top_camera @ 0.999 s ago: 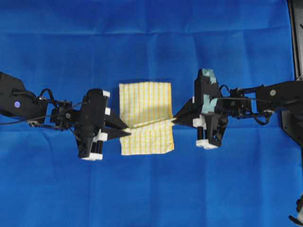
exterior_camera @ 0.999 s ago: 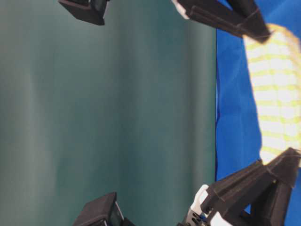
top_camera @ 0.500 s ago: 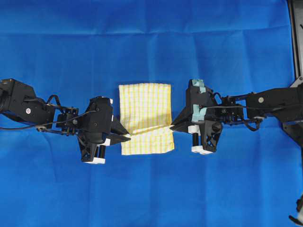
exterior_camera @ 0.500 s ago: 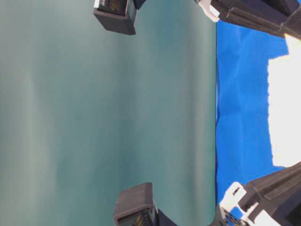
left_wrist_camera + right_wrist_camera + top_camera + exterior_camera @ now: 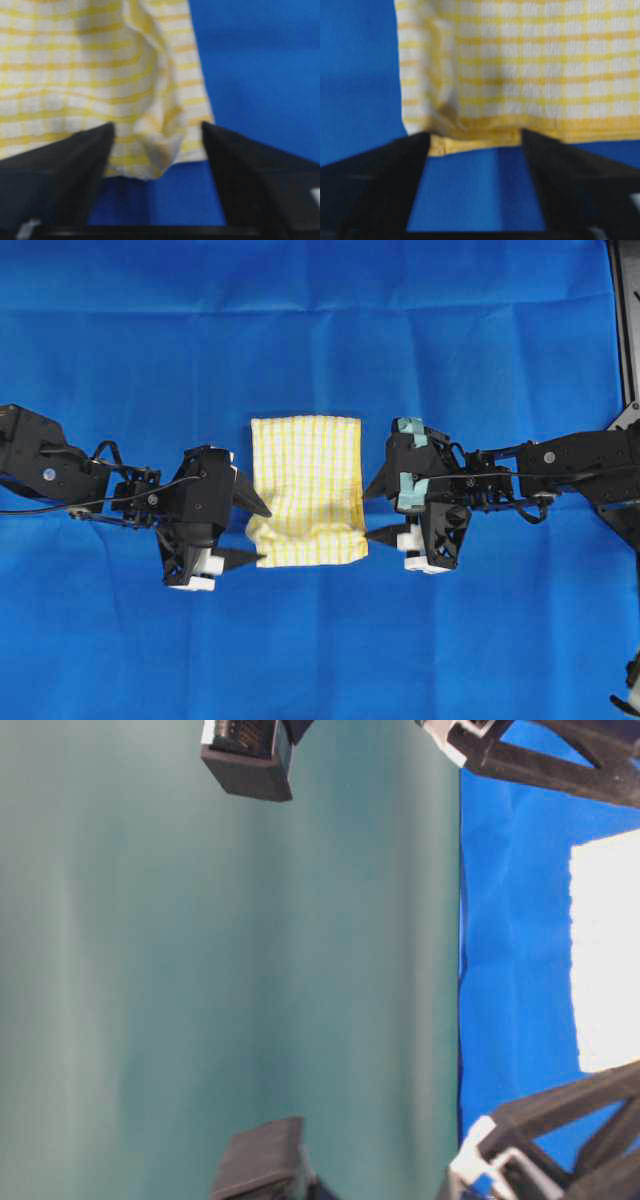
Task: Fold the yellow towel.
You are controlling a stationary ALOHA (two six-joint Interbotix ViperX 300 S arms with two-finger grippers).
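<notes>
Between your two arms, towel: you see the thin white cloth towel with yellow checks and yellow hems (image 5: 306, 490) lying folded on the blue-covered surface (image 5: 320, 330).
Towel's near edge: rumpled, with a small bulge at the lower left corner.
Left gripper (image 5: 252, 533): fingers spread wide apart, beside the towel's left edge, holding nothing.
Right gripper (image 5: 379, 511): fingers apart as well, just off the towel's right edge.
</notes>
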